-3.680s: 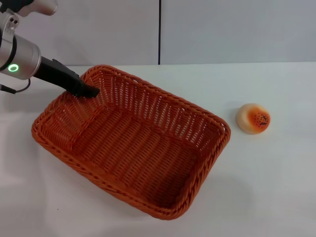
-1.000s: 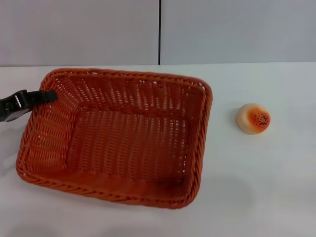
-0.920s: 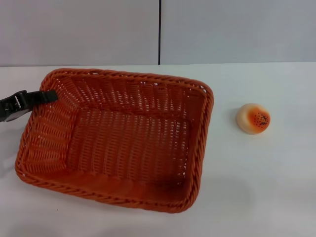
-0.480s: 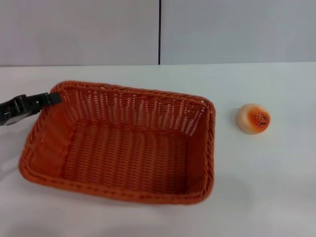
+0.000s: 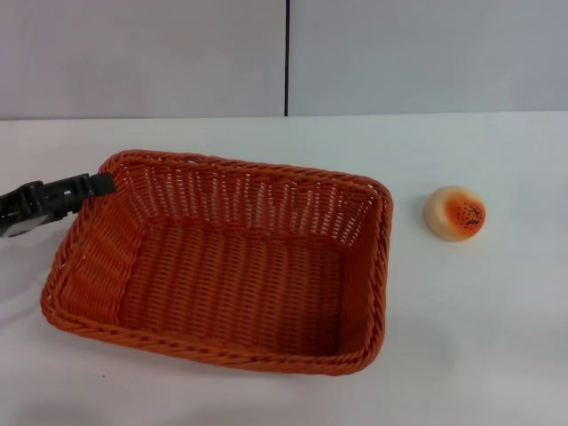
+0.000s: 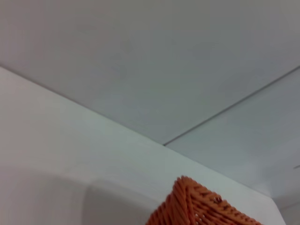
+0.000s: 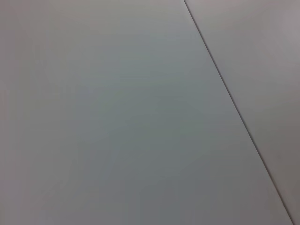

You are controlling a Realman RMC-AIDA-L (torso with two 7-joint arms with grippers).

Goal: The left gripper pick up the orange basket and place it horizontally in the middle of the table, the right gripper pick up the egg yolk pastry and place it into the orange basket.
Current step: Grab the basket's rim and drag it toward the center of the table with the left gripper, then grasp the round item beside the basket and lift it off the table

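Left gripper (image 5: 96,185) at orange basket (image 5: 222,266) corner; egg yolk pastry (image 5: 455,213) apart

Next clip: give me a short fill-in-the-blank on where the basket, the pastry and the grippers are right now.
1. The left gripper is at the basket's far-left ____.
2. The pastry lies on the ____, on the robot's right of the basket.
3. Inside, the basket holds ____.
4. The ____ gripper appears in no view.

Missing words: corner; table; nothing; right
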